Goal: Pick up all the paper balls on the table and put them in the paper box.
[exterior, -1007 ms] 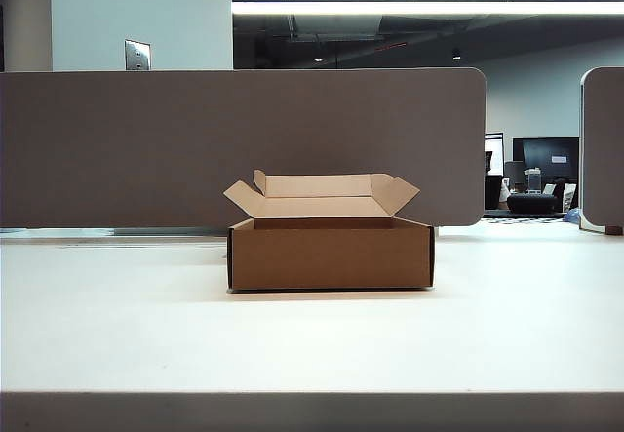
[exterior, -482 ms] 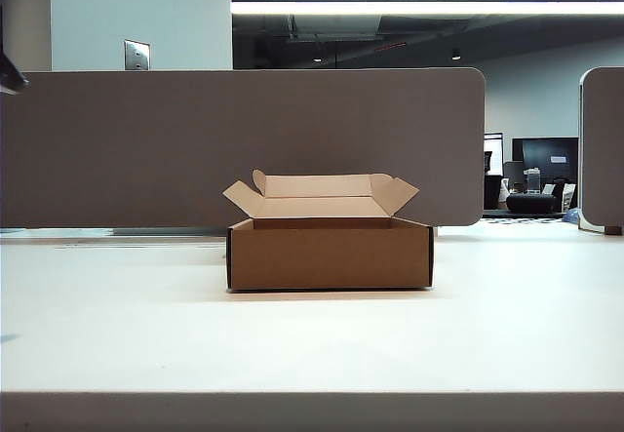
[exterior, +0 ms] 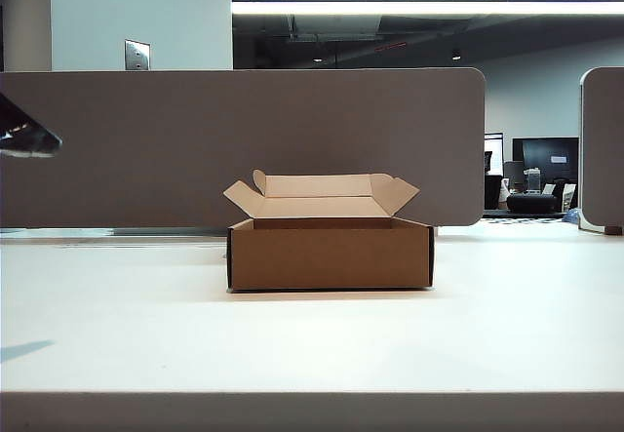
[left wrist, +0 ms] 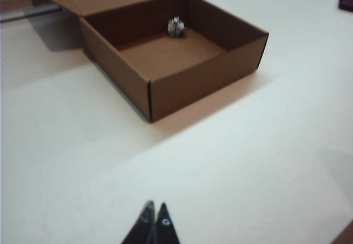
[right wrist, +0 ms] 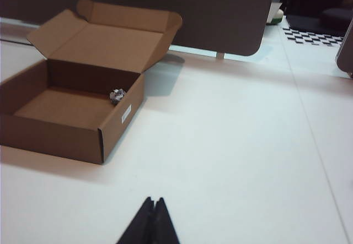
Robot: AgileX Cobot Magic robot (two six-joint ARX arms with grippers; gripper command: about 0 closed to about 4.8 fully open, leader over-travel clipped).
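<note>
Your left gripper is closed tight with nothing in it, and it hangs over the bare table, with the paper box out ahead of its tips and well apart from them. Your right gripper is closed and empty too, and the box sits ahead of it and off to one side. You can see one paper ball already inside the box, resting on the floor against the far wall, away from both grippers. You cannot see any other paper balls on the table in these pictures, so the job looks done or nearly done. A ball like this is likely very light and soft, and it squashes when you pinch it. It could roll or scoot away if a finger bumps it. If you need to grab one, open the fingers wide, come straight down over its middle, and close gently around its fattest part. The box looks thin and light too, so try not to knock its walls or flaps.
</note>
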